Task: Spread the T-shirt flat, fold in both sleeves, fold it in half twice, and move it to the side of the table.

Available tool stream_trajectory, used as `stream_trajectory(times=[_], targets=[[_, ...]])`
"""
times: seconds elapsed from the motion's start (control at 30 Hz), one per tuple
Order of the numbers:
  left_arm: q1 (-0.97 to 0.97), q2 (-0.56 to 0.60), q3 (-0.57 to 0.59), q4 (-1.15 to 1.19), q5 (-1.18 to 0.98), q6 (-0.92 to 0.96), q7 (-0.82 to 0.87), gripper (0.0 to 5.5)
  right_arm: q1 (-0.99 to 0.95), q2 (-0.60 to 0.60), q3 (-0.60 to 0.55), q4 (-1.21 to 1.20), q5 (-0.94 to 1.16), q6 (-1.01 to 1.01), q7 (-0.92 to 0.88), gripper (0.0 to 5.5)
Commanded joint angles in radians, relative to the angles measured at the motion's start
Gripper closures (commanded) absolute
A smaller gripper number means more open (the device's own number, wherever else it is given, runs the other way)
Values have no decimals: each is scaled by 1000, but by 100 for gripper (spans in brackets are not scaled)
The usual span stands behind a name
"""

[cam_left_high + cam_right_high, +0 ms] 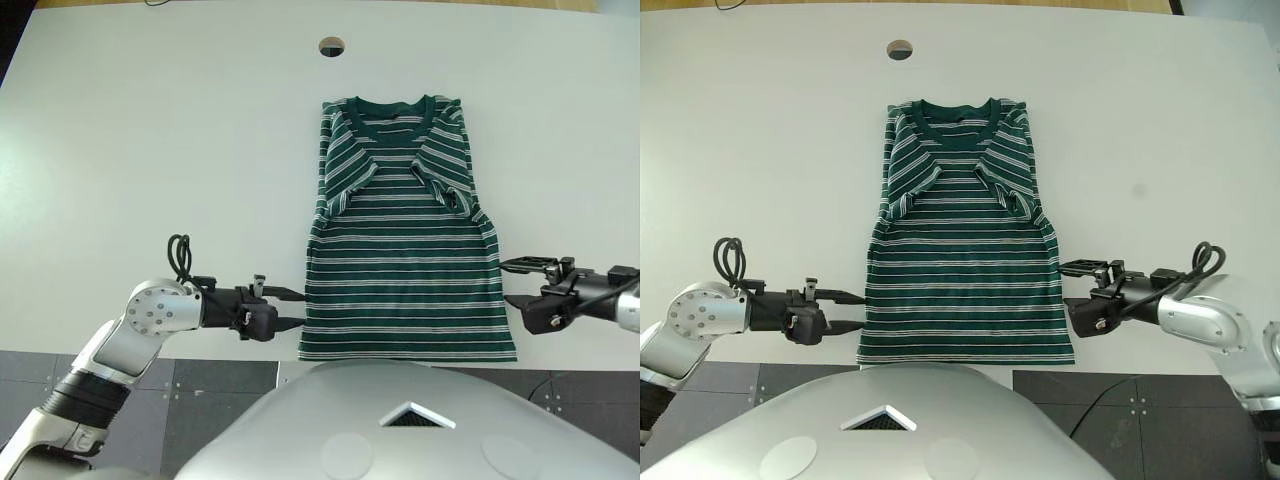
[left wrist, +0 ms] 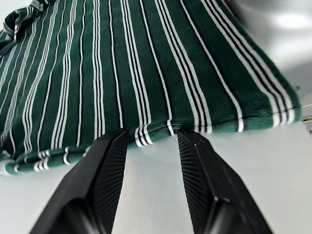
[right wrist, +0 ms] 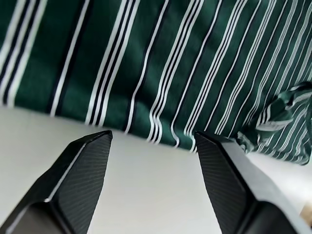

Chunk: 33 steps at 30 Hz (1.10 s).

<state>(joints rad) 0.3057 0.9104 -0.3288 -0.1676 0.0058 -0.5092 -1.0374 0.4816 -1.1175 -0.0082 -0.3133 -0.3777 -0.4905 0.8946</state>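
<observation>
- T-shirt (image 1: 405, 250), green with white stripes, lay flat on the white table (image 1: 150, 150) near its front edge, collar at the far end, both sleeves folded in over the chest.
- Left claw (image 1: 300, 308) was spread, holding nothing, tips just beside the shirt's left side near the hem; could not tell if they touched.
- Right claw (image 1: 506, 282) was spread, holding nothing, just beside the right side near the hem.
</observation>
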Motion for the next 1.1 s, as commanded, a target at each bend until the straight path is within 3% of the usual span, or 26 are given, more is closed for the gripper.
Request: stream_trajectory(times=[0.03, 0.53, 0.87, 1.1], targets=[[-16, -7, -25, 22, 43, 0, -3, 364, 41, 17, 123, 21, -41, 11, 46, 235], [-78, -15, -89, 45, 67, -11, -17, 364, 87, -76, 212, 26, -59, 76, 112, 235], [-91, -5, -95, 48, 64, -6, -19, 364, 156, -171, 146, -9, -63, 110, 102, 235], [-142, -20, -121, 66, 86, 41, -31, 364, 118, -154, 231, -27, -67, 100, 125, 235]])
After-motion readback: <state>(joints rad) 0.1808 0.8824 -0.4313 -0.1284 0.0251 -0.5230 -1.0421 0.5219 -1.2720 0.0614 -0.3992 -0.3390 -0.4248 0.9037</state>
